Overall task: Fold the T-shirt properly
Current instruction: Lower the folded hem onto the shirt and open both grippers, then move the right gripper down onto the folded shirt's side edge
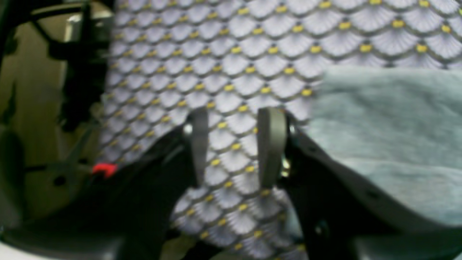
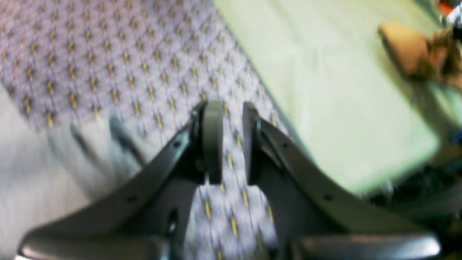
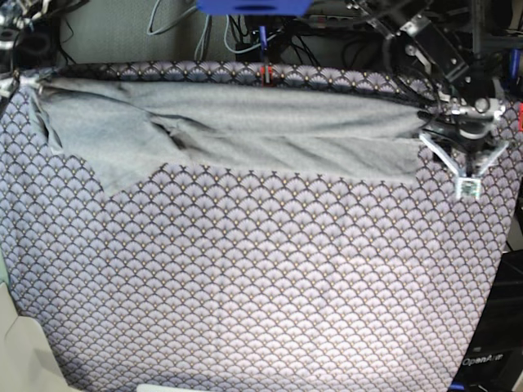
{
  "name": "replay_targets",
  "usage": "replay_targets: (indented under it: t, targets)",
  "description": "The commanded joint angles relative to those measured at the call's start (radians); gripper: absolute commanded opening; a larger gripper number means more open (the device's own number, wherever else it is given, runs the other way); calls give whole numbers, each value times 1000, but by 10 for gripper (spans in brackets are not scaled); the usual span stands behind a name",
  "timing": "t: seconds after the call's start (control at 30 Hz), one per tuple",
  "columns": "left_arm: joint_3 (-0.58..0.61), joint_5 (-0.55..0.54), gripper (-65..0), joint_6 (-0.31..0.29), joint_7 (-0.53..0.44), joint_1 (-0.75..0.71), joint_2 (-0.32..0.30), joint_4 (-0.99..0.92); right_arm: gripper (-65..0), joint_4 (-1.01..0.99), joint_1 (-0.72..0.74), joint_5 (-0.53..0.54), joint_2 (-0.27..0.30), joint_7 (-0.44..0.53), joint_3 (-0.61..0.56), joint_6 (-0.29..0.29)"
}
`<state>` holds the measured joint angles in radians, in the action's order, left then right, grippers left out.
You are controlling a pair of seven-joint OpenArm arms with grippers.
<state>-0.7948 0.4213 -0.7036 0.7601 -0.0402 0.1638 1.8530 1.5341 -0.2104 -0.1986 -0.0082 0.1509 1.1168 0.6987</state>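
Note:
The light grey T-shirt (image 3: 245,122) lies spread and wrinkled across the far part of the patterned tablecloth (image 3: 261,269). My left gripper (image 3: 463,163) hovers just past the shirt's right end. In the left wrist view its fingers (image 1: 270,144) stand apart with only tablecloth between them, and the T-shirt (image 1: 382,144) lies just to the right of them. My right gripper (image 2: 231,108) is open by a narrow gap over bare cloth, holding nothing. The blurred T-shirt (image 2: 32,173) lies to its left there.
The table edge runs close beside both grippers. Beyond it in the right wrist view lies a pale green surface (image 2: 325,90). Black stands (image 1: 79,54) and a red part (image 1: 104,169) sit off the edge in the left wrist view. Cables and gear (image 3: 245,24) crowd behind the table.

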Motion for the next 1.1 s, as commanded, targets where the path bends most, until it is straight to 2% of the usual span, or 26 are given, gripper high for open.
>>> replay_targets:
  t: [0.0, 0.17, 0.23, 0.37, 0.57, 0.67, 0.87, 1.07]
  targets:
    - [18, -8, -425, 5, -9, 7, -7, 4, -528, 21, 29, -17, 14, 28, -27, -1]
    - [62, -14, -425, 5, -7, 6, -7, -62, -528, 12, 176, -221, -6, -84, -162, -1]
    - [62, -14, -425, 5, -7, 6, -7, -85, -528, 16, 219, -263, -14, -142, -214, -1]
    - [71, -14, -425, 5, -17, 6, -7, -118, -528, 10, 282, -318, -16, -287, -307, -1]
    - [85, -14, -425, 5, -17, 7, -7, -115, -523, 18, 289, -324, -19, -546, -478, -1]
    - [87, -11, -425, 5, -17, 9, -7, -111, -457, 18, 286, -319, -20, -670, -559, -1]
    - [94, -8, -425, 5, -17, 10, -7, -109, -339, 12, 300, -233, -20, -732, -576, -1]
    - [94, -8, -425, 5, -18, 10, -7, -112, -292, -54, 314, -233, -20, -736, -576, -1]
